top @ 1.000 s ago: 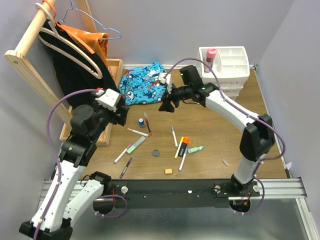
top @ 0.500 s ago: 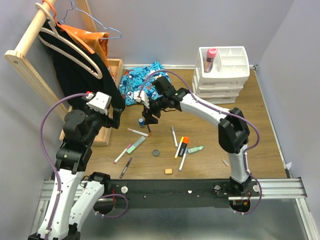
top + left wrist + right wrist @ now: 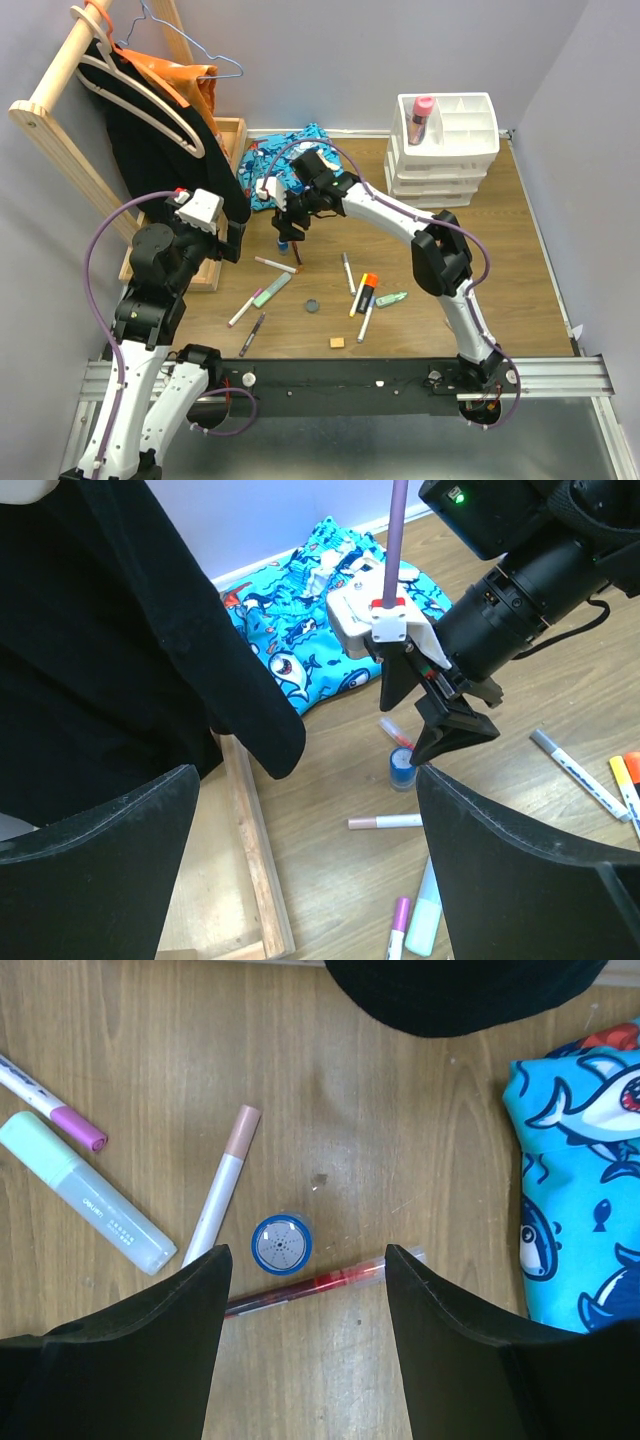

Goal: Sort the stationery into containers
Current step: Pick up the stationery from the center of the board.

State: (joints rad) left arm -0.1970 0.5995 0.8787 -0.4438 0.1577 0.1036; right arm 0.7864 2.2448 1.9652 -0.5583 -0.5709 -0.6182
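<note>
In the right wrist view's centre, the right gripper (image 3: 305,1258) hangs spread and empty over a small round blue-lidded jar (image 3: 281,1243). A slim red pen (image 3: 320,1282) lies just beside the jar, with blue shark-print cloth (image 3: 575,1190) at the right edge. The left gripper (image 3: 305,785) gapes empty.

Overhead and both wrist views share the small jar (image 3: 283,243).

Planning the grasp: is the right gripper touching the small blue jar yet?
Apart. Right wrist view shows a clear gap on both sides between the blue jar and the right gripper.
</note>
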